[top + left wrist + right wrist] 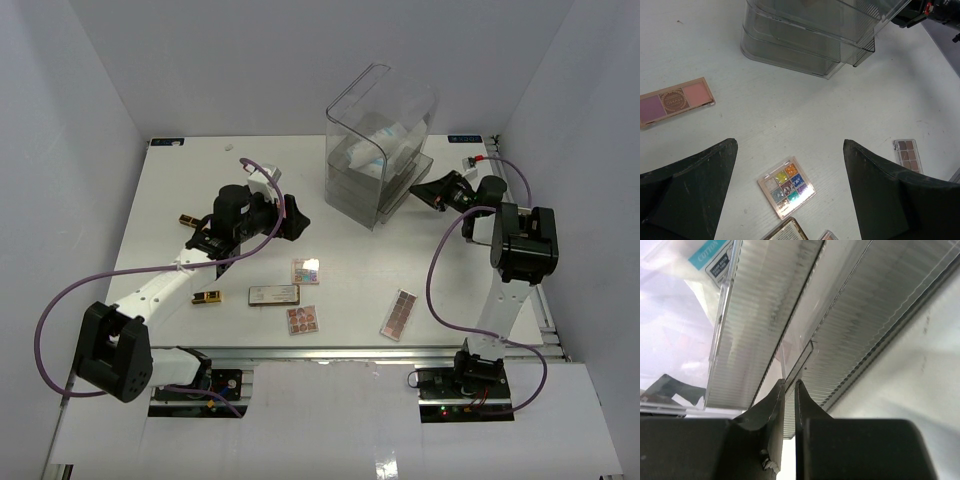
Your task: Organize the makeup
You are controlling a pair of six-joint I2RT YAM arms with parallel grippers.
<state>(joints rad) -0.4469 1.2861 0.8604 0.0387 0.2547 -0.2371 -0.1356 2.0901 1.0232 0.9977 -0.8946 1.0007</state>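
The makeup lies spread on the white table: a glitter palette [305, 271] [786, 187], a grey compact [274, 294], a pink-brown palette [302, 319], a long brown palette [399, 314] [907, 155], a pink palette [675, 100] and a black-gold tube [207, 297]. My left gripper [296, 226] [790, 145] hovers open above the glitter palette, holding nothing. At the clear drawer box [380, 150] [810, 40], my right gripper [418, 192] [789, 385] is shut on a drawer's thin clear handle [807, 352]. White-and-blue packets [375, 148] [710, 255] sit in the box's top.
A second black-gold item [188, 219] lies left of the left arm. White walls enclose the table at the back and both sides. The arms' purple cables loop over the near table edge.
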